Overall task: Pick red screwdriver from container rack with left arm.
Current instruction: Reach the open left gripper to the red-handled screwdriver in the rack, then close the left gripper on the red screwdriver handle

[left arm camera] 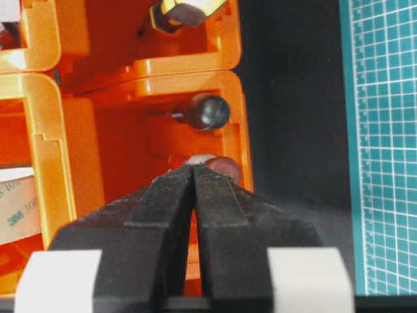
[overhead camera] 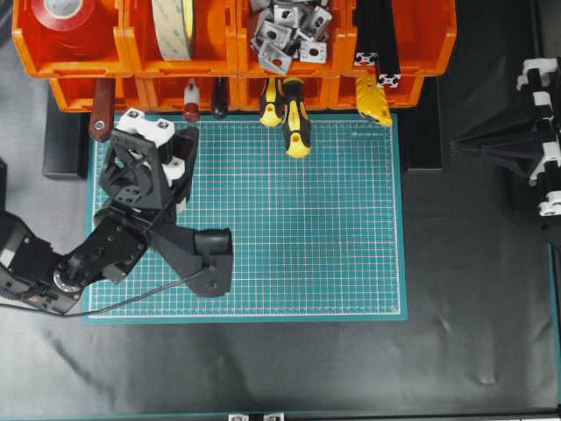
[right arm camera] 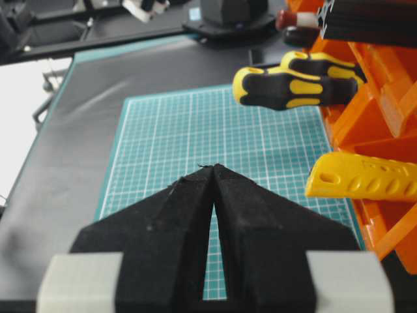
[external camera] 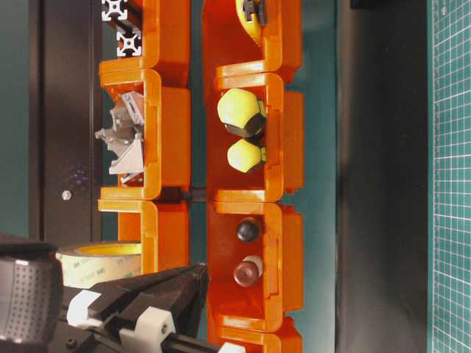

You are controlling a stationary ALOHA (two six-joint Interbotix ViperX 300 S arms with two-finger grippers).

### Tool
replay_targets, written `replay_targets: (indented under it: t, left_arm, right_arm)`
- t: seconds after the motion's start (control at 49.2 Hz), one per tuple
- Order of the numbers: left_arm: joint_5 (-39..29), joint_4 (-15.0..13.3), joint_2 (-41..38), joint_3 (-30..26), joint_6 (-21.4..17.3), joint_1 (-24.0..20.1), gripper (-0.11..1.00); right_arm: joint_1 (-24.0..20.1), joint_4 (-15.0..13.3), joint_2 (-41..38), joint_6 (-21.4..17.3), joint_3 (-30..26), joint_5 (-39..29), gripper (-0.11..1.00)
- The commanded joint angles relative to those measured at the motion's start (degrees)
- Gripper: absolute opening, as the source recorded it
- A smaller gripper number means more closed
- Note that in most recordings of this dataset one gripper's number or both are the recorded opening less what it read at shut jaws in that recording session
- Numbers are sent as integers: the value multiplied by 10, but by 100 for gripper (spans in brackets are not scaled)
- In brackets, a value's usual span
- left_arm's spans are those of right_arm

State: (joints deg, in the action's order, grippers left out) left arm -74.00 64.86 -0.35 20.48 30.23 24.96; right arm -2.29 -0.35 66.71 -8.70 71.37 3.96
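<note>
Just ahead of the closed left pincer, red screwdriver could get shoved deeper unless fingers open.

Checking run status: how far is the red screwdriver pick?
Done: left claw has approached, its tips right in front of the red screwdriver in the container rack.
In hand: nothing; fingers closed, empty.
Left: open, grasp the handle, pull it out. Right claw is parked off to the side of the mat.

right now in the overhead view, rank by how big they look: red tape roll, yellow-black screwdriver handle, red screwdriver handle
1. Red tape roll, largest though cut off by the frame edge.
2. Yellow-black screwdriver handle.
3. Red screwdriver handle, smallest; only its end shows.
</note>
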Motion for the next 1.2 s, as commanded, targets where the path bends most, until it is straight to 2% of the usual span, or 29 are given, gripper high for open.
replay_targets:
  t: [0.0, 0.061, 0.122, 0.305, 0.386, 0.488, 0.752, 1.179]
  left_arm:
    - [11, 5, 8, -7, 2, -1, 2]
    - [25, 5, 8, -3, 4, -4, 7]
    - [34, 5, 6, 4, 4, -4, 19]
    - [39, 5, 4, 18, 20, -11, 73]
    - [41, 5, 6, 23, 41, -21, 88]
    - [53, 5, 5, 26, 56, -37, 85]
    - [64, 5, 6, 47, 60, -67, 87]
    - [74, 4, 11, 54, 82, -75, 86]
  right_arm:
    - [0, -1, 2, 1, -13, -5, 0]
    - [0, -1, 5, 1, -14, -11, 0]
    - [0, -1, 9, 2, -14, -16, 0]
    - [0, -1, 17, 13, -16, -18, 0]
    - [0, -1, 18, 15, -18, -18, 0]
    - [0, -1, 20, 15, -19, -18, 0]
    - [0, -1, 22, 15, -19, -18, 0]
    - [0, -1, 39, 18, -19, -42, 0]
